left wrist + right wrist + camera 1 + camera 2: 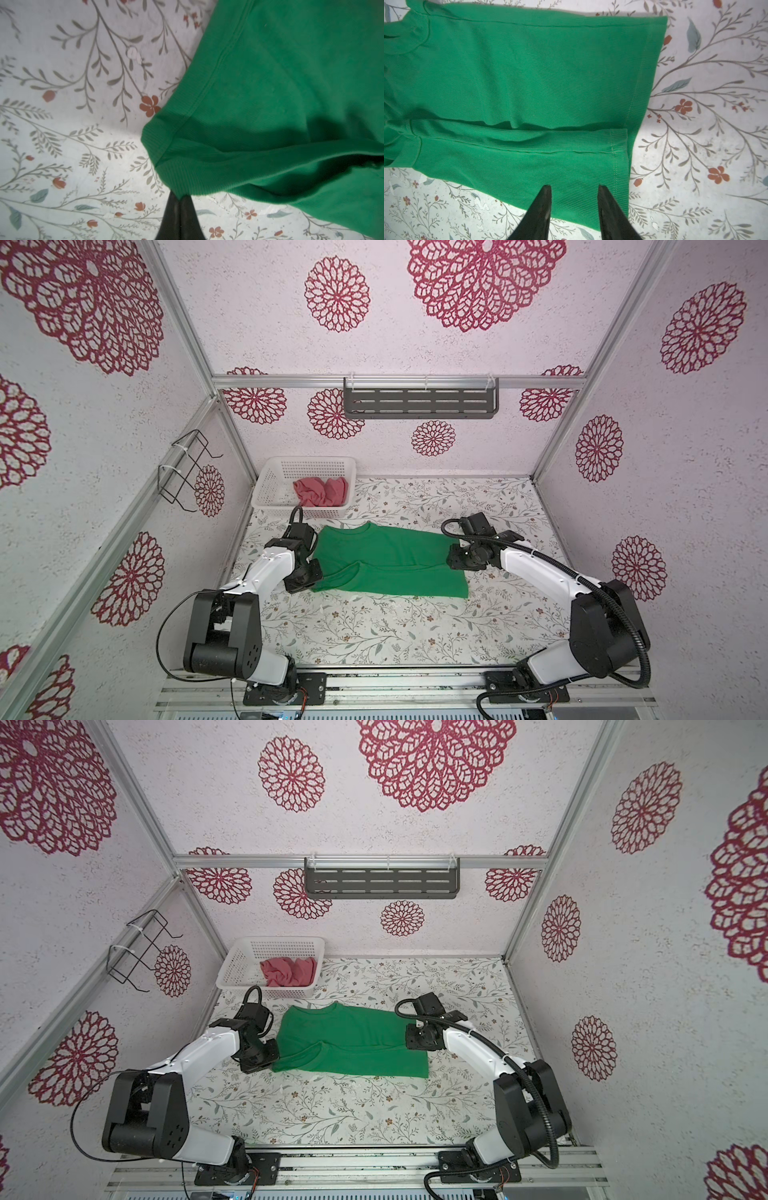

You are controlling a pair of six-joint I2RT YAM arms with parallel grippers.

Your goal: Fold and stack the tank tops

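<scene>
Lying flat across the middle of the table (374, 635), the green tank top (390, 564) has its strap end toward the left edge and its hem toward the right edge. It sits nearer the far edge than the near one. In the right wrist view, one long side is folded over onto the body, so the cloth is doubled there.

The left gripper (180, 196) is at the strap end. Its fingers (173, 216) are pressed tight together, pinching the ribbed edge of the green tank top at their tips. Next to the pinch the cloth is bunched and raised into a fold.

The right gripper (574, 187) is at the hem end, near the folded corner. Its fingers (542, 207) stand apart and grip nothing, and the green cloth lies flat between their tips.

The red tank top (320, 491) lies crumpled in the white basket (307, 470), which stands in the far left corner of the table, well clear of both grippers
</scene>
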